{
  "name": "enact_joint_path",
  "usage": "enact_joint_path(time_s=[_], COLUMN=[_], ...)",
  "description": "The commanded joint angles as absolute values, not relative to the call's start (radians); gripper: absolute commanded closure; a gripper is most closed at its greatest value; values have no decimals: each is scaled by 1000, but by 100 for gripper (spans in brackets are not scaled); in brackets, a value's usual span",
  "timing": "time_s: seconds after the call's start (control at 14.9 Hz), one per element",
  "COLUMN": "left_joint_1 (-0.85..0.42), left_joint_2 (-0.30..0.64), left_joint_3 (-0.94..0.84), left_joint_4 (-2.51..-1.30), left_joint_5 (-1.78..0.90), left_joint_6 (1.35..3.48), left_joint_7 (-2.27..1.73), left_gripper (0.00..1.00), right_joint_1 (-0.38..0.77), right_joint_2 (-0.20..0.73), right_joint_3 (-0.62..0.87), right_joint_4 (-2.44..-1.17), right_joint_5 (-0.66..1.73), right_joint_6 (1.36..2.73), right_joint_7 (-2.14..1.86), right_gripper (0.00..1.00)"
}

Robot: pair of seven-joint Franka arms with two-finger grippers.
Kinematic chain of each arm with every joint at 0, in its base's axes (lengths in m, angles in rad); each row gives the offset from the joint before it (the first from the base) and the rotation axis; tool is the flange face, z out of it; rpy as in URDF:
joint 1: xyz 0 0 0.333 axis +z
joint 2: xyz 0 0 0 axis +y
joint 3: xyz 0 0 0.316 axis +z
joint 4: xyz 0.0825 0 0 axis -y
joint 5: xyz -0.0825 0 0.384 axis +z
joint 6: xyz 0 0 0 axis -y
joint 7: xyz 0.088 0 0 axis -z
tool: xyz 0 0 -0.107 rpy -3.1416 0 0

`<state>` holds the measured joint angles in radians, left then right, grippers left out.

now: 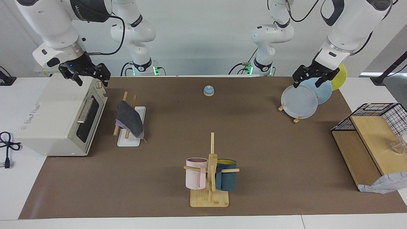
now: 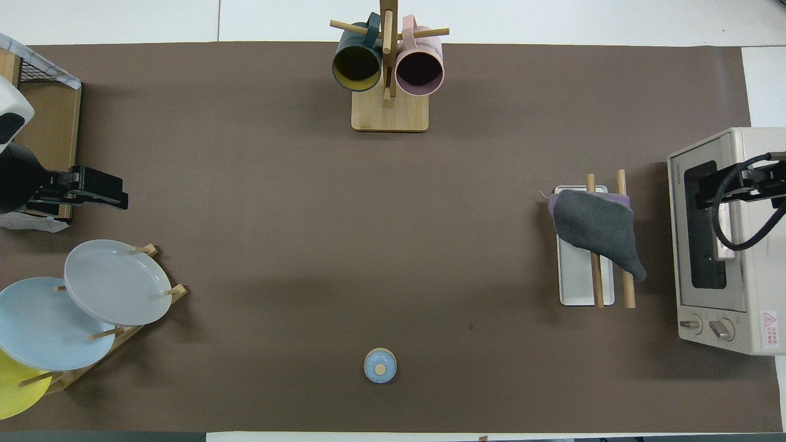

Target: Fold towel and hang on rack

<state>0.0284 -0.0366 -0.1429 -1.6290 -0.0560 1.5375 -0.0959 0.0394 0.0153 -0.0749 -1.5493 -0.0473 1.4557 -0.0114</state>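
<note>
The towel (image 1: 128,121), dark grey face up with a purple edge showing, hangs folded over the two wooden rods of the rack (image 1: 128,141), beside the toaster oven toward the right arm's end of the table. It also shows in the overhead view (image 2: 599,230), draped across the rack (image 2: 577,288). My right gripper (image 1: 89,78) is open and empty, up in the air over the toaster oven, clear of the towel; it also shows in the overhead view (image 2: 700,190). My left gripper (image 1: 306,81) is open and empty, raised near the plate stand; it also shows in the overhead view (image 2: 116,193).
A toaster oven (image 1: 60,117) stands beside the rack. A mug tree (image 1: 210,173) with pink and teal mugs stands at the table's edge farthest from the robots. A plate stand (image 1: 300,101), a small blue bell (image 1: 208,91) and a wooden shelf with a wire basket (image 1: 372,136) are also here.
</note>
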Motion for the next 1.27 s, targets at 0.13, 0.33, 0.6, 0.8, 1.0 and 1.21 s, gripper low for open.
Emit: enact_joint_path(time_s=[0.13,0.33,0.6,0.8,1.0,1.21], left_joint_1=[8,8,18,20,21,23], left_joint_2=[-32,-32,-41,-44,-46,-46], left_joint_3=[-130,-130,-132,-129,-129,-127], left_joint_4=[-1618,-1618,-1624,-1632,-1632,-1632], left_joint_5=[-5,-5,-5,-5,-5,-5], left_joint_6=[1531,1532,1545,1545,1543,1539], left_joint_7=[-83,-81,-80,-81,-86,-87], left_gripper=[0,0,0,0,0,0], right_joint_1=[41,38,26,28,28,29], right_joint_2=[11,11,11,6,6,6], right_joint_3=[-72,-72,-75,-78,-78,-78], right_joint_4=[-1519,-1522,-1520,-1529,-1529,-1529], right_joint_5=[-31,-26,-26,-25,-23,-25], right_joint_6=[1451,1456,1476,1477,1479,1477], right_joint_7=[-20,-20,-20,-17,-15,-18], right_gripper=[0,0,0,0,0,0])
